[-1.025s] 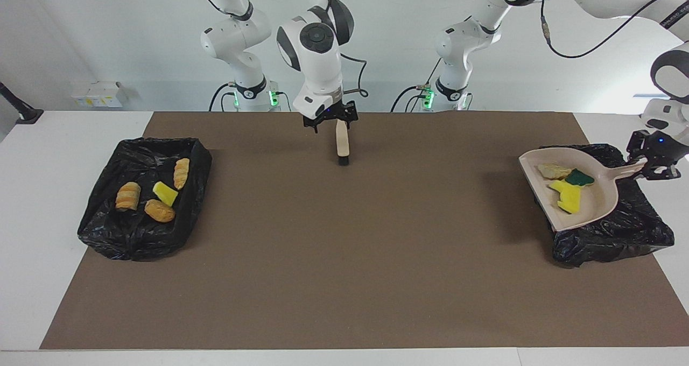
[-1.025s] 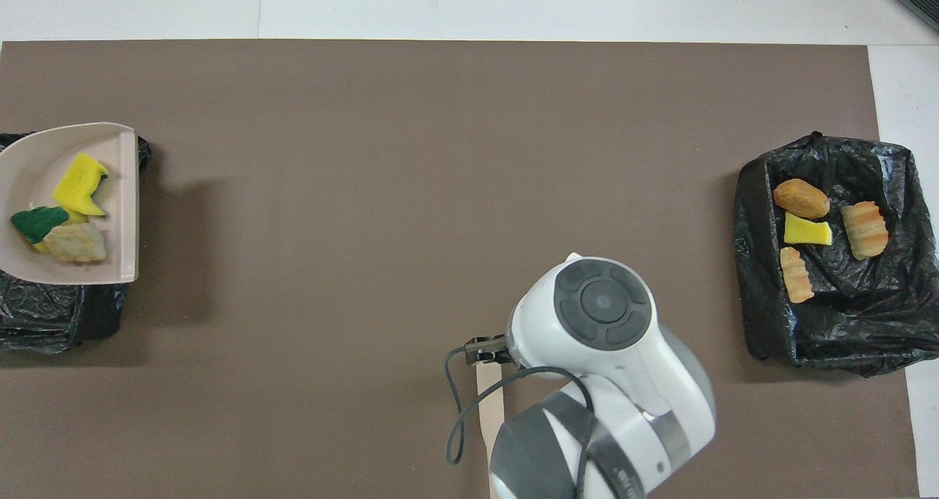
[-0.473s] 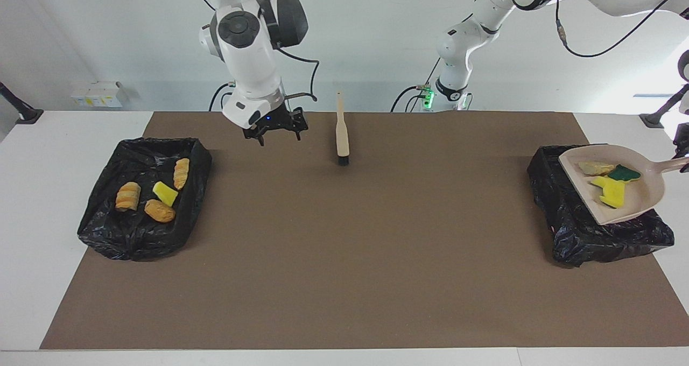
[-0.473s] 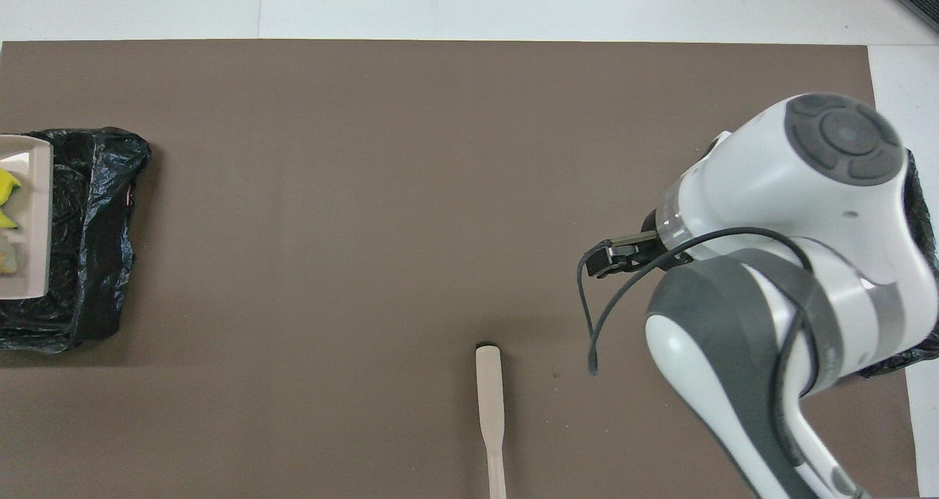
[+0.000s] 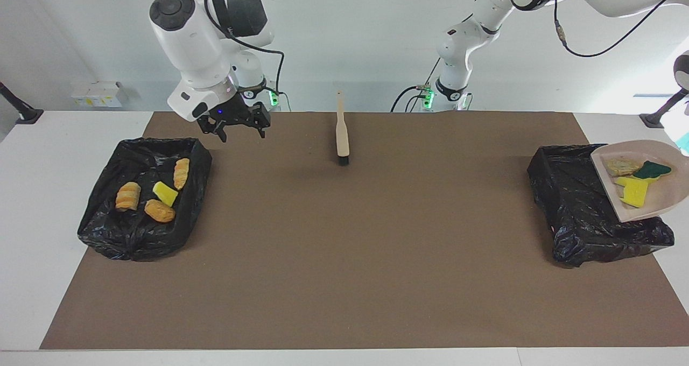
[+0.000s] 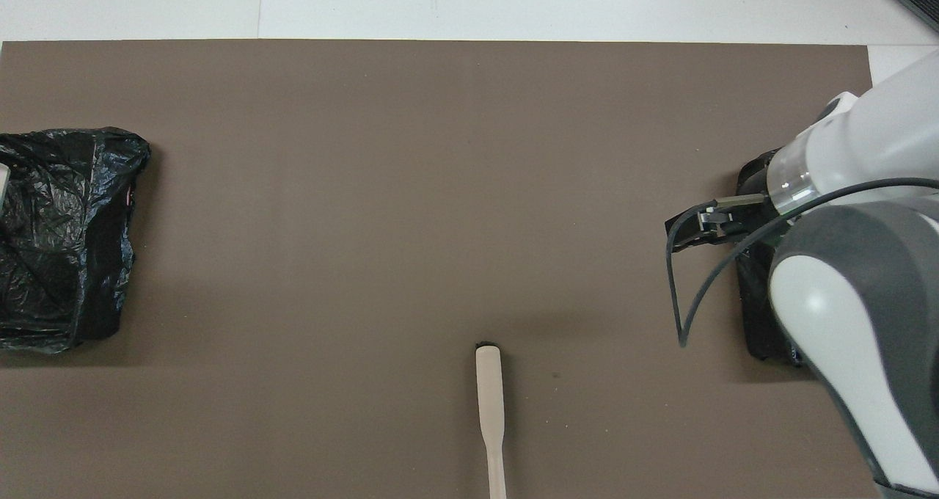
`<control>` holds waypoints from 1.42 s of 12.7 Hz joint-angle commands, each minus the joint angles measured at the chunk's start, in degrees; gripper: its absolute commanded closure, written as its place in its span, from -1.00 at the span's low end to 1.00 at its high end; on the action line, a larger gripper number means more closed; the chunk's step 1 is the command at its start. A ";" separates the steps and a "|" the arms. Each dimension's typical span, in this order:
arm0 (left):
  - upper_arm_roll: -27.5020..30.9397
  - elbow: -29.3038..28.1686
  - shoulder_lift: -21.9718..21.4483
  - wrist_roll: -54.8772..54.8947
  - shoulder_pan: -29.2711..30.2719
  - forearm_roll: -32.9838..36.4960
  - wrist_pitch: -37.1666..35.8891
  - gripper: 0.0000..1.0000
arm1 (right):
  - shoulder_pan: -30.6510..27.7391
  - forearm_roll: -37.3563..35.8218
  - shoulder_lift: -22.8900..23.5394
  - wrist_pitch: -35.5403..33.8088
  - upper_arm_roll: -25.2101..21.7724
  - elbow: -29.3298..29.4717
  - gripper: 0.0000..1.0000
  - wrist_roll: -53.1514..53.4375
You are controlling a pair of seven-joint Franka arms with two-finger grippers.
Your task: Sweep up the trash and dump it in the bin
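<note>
- Facing view: the right gripper (image 5: 234, 124) is seen raised over the brown mat (image 5: 344, 258), just beside the corner of the black bin (image 5: 144, 199) at the right arm's end of the table, with its fingers spread wide and nothing between them.
- Four pieces of trash are seen lying in that bin: two ridged bread rolls (image 5: 182, 173), a yellow sponge bit (image 5: 164, 193) and an orange bread chunk (image 5: 159, 211); all lie below the right gripper and apart from it.
- The beige dustpan (image 5: 654, 202) is seen tilted over the outer edge of the second black bin (image 5: 578, 210) at the left arm's end.
- Three more pieces rest in the dustpan: a tan bread chunk (image 5: 622, 167), a green-and-yellow sponge (image 5: 653, 169) and a yellow sponge (image 5: 635, 192).
- The left gripper is out of frame past the dustpan; it is clenched, but what it grips is not shown.
- The brush (image 5: 341, 135) lies alone on the mat near the robots, well apart from both grippers.
</note>
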 commanded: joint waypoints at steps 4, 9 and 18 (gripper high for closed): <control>0.58 -6.00 -4.12 -11.71 -5.18 17.34 0.67 1.00 | -3.29 -4.13 0.86 -10.25 0.45 9.21 -1.00 -2.50; 0.66 -6.53 -6.75 -13.21 -9.83 24.11 -1.78 1.00 | -7.68 -4.22 -6.59 -9.06 0.27 2.75 -1.00 -2.59; 0.14 -9.08 -13.35 -17.87 -17.30 24.62 -8.80 1.00 | -7.60 -3.87 -6.78 -7.63 0.36 2.28 -1.00 -2.23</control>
